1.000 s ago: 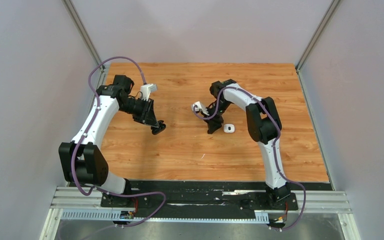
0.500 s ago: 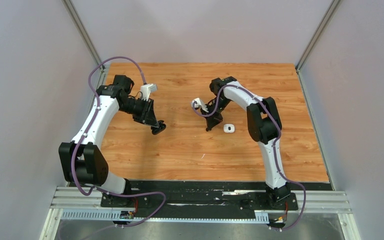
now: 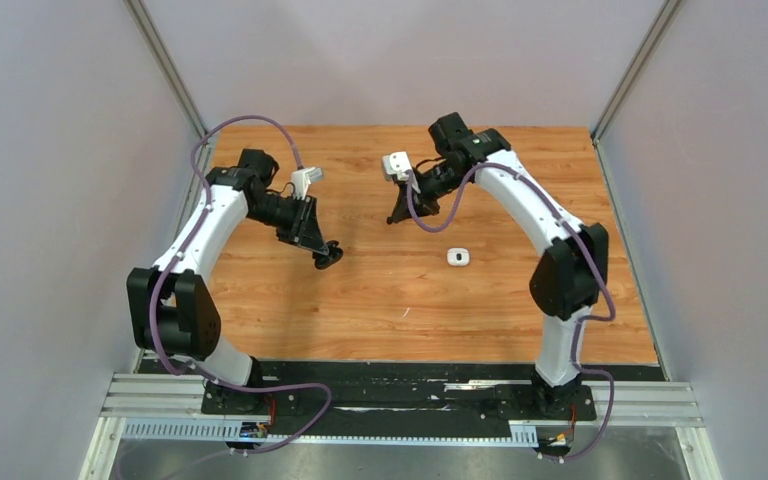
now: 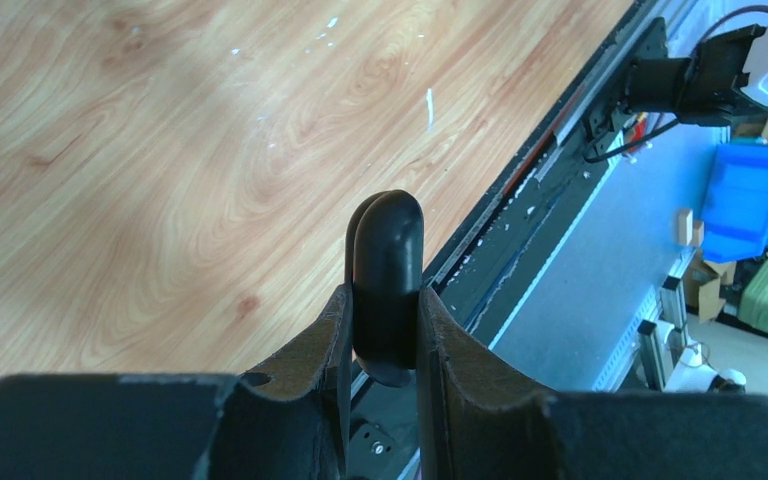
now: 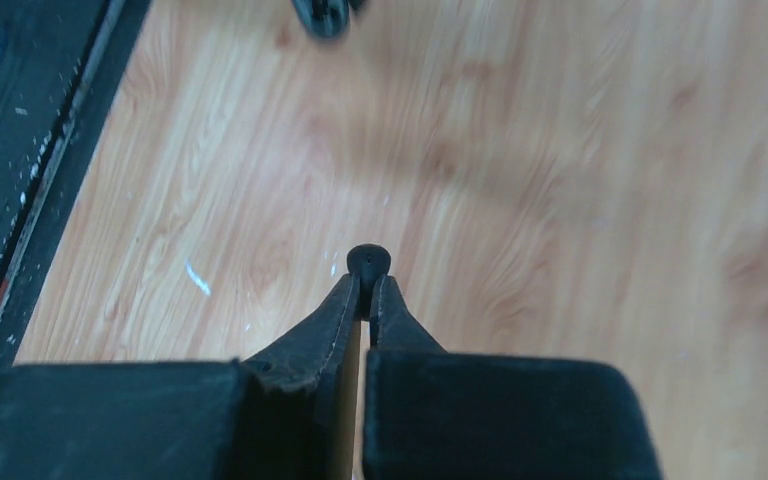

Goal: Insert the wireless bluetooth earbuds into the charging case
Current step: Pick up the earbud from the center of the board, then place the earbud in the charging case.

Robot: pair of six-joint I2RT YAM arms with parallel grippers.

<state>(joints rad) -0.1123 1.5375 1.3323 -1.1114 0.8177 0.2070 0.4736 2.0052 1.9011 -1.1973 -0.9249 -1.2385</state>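
Note:
A black rounded charging case [image 4: 388,235] stands on edge between the fingers of my left gripper [image 4: 385,292], which is shut on it and holds it above the wooden table [image 3: 290,290]. From overhead that left gripper [image 3: 328,255] hangs at centre left. My right gripper [image 5: 368,283] is shut on a tiny black earbud [image 5: 368,260] that pokes out past its fingertips. The right gripper [image 3: 396,216] is raised over the table's back middle, to the right of the left gripper and apart from it. No other earbuds are in view.
A small white rounded case [image 3: 459,257] lies on the wood right of centre. A tiny white speck [image 3: 406,312] sits nearer the front. Grey walls close in both sides, and a black rail [image 3: 400,385] runs along the near edge.
My right gripper has shut on the black earbud, lifted from the table beside the white case and swung back and left. The left arm has shifted slightly right with the black case.

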